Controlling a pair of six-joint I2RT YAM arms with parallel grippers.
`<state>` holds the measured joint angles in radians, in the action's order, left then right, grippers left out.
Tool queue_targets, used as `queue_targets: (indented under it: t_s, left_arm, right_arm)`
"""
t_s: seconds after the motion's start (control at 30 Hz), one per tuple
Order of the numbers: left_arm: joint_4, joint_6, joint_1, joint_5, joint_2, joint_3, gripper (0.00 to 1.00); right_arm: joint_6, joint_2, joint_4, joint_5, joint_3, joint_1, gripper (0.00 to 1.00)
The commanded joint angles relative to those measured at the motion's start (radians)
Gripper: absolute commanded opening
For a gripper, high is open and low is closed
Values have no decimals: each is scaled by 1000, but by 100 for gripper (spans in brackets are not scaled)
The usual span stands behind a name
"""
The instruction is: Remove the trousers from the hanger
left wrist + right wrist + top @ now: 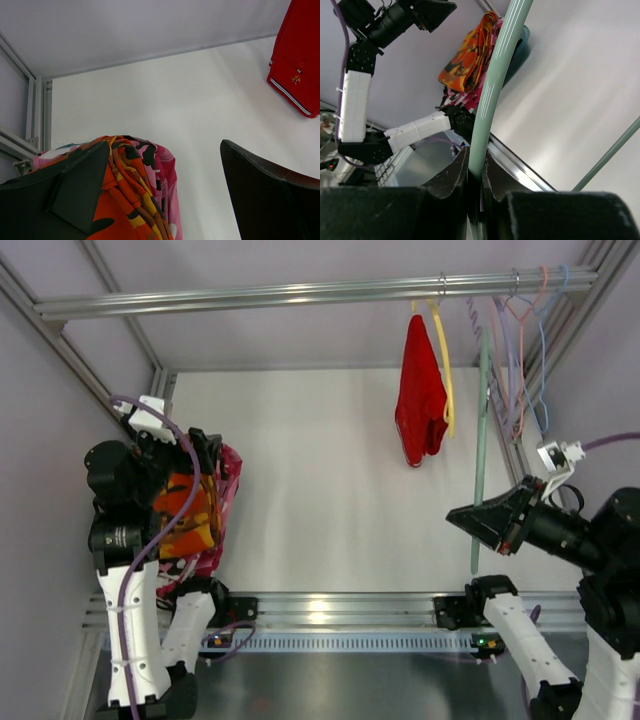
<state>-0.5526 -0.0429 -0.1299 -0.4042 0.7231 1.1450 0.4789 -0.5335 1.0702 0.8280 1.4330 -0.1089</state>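
Trousers (188, 515), one pair, orange with a dark red, black and yellow pattern: off any hanger, heaped at the left edge of the bench (320, 470) towards its near-left corner, lying on one pink camouflage garment (229, 490).

Left gripper (165, 145): poised above that heap, jaws spread wide, holding nothing.

Right gripper (475, 152): near the right edge of the bench, pincer clamped on the curved shoulder arm of the one grey-green hanger (497, 75); hanger upright in the top view, upper end reaching towards the rail (300, 295).

Garments, four in all: the three on the heap, a teal one among them, plus one red garment (420, 400) hung on one yellow hanger (446, 370) from the rail.

Hangers, five in all: grey-green, yellow, and one lilac hanger (503, 360), one pink hanger (520, 390) and one blue hanger (543, 380), bunched bare at the rail's right end.

Surface: plain white, matt. Enclosure: pale lilac-grey walls (40, 440), aluminium frame, one aluminium rail across the far side.
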Motion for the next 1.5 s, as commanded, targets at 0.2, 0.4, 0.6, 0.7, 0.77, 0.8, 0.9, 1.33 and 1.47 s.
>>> queue_targets:
  t_s: [0.2,0.4,0.6,0.7,0.77,0.8,0.9,1.33,1.47]
  left_arm:
    - [14,12,0,-7,-44,44,98]
    - [14,14,0,-4,-65,44,98]
    - [14,21,0,-12,-62,51,98]
    - [14,18,0,-7,-62,53,98]
    - [14,15,0,-5,-62,55,98]
    - [14,17,0,-5,-60,55,98]
    - [14,21,0,-1,-63,48,98]
    - [13,31,0,13,-68,25,98]
    - [14,29,0,16,-82,9,98]
  right_arm:
    - [93,-255,-164,117,84,18,0]
    - [128,-387,-168,189,197,64,0]
    - [216,-511,-162,377,253,251,0]
    - [288,-557,-237,470,257,365,0]
    - [312,-583,-286,502,288,397,0]
    - [341,-612,-306,513,299,416,0]
    - [380,-666,-351,533,384,420,0]
    - [415,-764,-320,553,432,419,0]
    - [426,-754,-320,566,429,408,0]
